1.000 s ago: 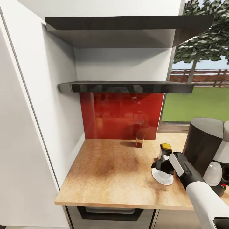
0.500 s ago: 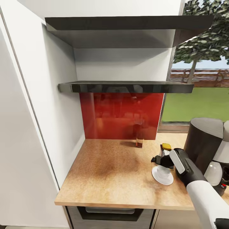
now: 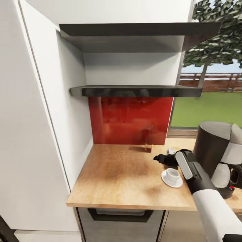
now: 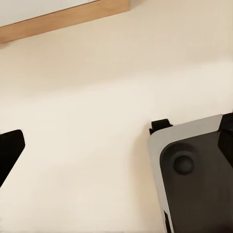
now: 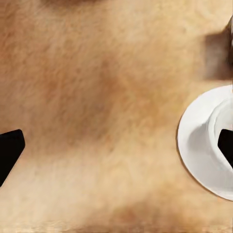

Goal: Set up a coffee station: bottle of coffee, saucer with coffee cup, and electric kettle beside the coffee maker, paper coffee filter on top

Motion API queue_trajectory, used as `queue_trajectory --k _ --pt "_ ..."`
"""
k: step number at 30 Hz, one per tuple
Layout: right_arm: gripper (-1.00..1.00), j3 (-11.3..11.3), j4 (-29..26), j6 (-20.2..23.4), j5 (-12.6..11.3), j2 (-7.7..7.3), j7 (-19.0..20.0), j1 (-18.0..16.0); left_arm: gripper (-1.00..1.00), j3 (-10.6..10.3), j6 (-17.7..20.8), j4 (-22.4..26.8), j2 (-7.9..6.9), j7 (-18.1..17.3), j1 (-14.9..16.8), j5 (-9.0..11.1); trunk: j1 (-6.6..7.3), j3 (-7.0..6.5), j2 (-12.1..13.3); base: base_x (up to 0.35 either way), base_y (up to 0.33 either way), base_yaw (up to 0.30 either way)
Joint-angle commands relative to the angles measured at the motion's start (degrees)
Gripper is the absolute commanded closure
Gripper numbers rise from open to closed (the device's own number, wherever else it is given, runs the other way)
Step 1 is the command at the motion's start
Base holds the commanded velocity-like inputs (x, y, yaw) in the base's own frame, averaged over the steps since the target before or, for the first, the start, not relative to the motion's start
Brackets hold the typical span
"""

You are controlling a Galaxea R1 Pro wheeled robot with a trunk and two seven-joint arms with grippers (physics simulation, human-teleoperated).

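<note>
Right gripper [image 3: 160, 158]: it is up above the countertop, just past the coffee cup. Its 2 black fingers [image 5: 9, 150] are spread wide apart with nothing between them.
Right arm [image 3: 201, 188]: white and black, it comes in from the low right of the head view.
Left gripper: its 2 black fingertips [image 4: 8, 151] show at the far sides of the left wrist view, wide apart and holding nothing. Under it is a pale floor, a wood strip and a gray part of the robot [image 4: 194, 179].
Coffee cup [image 3: 172, 174]: small and white, standing upright on the saucer, free of the gripper.
Saucer [image 3: 167, 181]: a white round plate, flat on the countertop, just left of the coffee maker. Its rim also shows in the right wrist view [image 5: 194, 141].
Coffee maker [image 3: 215, 151]: dark and tall, on the right side of the countertop, with a white jug in it.
Bottle of coffee [image 3: 147, 146]: small and brown, upright on the countertop, just behind the right gripper.
Countertop [image 3: 117, 174]: light brown wood.
Shelves [image 3: 134, 90]: 2 dark shelves hang over the countertop.
Window [image 3: 208, 97]: on the right, with grass, a fence and a tree outside.
</note>
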State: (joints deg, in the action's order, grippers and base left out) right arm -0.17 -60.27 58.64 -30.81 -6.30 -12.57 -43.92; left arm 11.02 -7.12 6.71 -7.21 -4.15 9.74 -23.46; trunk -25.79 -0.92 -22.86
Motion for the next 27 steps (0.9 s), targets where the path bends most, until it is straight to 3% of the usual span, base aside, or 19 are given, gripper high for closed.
queue_trajectory --k 1,9,27 --pt "-1.00 -0.01 -0.03 0.16 -0.57 0.12 -0.54 -0.02 -1.00 0.50 -0.18 -0.03 0.00 -0.25 0.02 -0.46 0.00 0.03 -0.06 -0.279 0.212 0.000" --pt "-1.00 0.25 -0.03 0.08 -0.57 0.57 -0.36 -0.01 -1.00 0.50 -0.18 0.05 0.00 -0.25 0.02 -0.54 0.00 0.02 -0.06 -0.173 0.261 -0.045" --pt "-1.00 0.42 0.06 0.08 -0.57 2.05 -0.27 0.02 -1.00 0.54 -0.18 0.05 0.00 -0.25 0.02 -0.54 0.00 -0.34 -0.06 -0.208 0.245 -0.276"
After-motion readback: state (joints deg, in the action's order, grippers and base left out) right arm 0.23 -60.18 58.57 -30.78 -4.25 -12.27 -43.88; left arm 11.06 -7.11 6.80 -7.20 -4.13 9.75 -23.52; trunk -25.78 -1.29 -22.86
